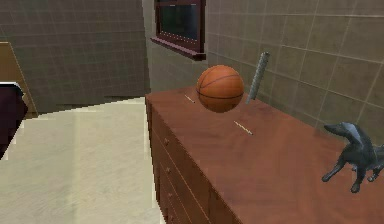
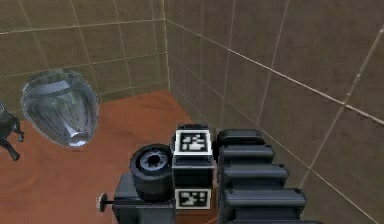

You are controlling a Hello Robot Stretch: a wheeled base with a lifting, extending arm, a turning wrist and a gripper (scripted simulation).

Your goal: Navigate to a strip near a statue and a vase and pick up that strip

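**Strip of thin pale material point(image 1: 243, 127) lies flat on the reddish-brown wooden counter with drawers point(image 1: 270, 175)**

In the forward view the strip is seen as a short, narrow, light-coloured sliver. It is laid flat on the counter top between an orange basketball point(image 1: 220, 88) and a dark grey-blue dog statue point(image 1: 352, 155), apart from both. Its material cannot be told. It is judged to be light and very low, so little edge is offered to a grasp from the side.

A second, fainter pale line point(image 1: 188, 98) is noted just beside the ball. The sliver nearer the statue is judged to be the one meant by the task. A grey stick point(image 1: 260, 72) is leaned against the tiled wall point(image 1: 320, 60) behind the ball, kept upright by that wall.

In the arm side view a rounded, silvery glass vase point(image 2: 62, 108) is shown above the counter top near the tiled corner, with part of the statue at the left edge. The dark square arm point(image 2: 250, 180) is reached out over the counter, presumably so that the pincer point(image 2: 140, 185) is placed above the surface where the strip lies. The pincer's far end cannot be made out, so it cannot be told whether anything is held.
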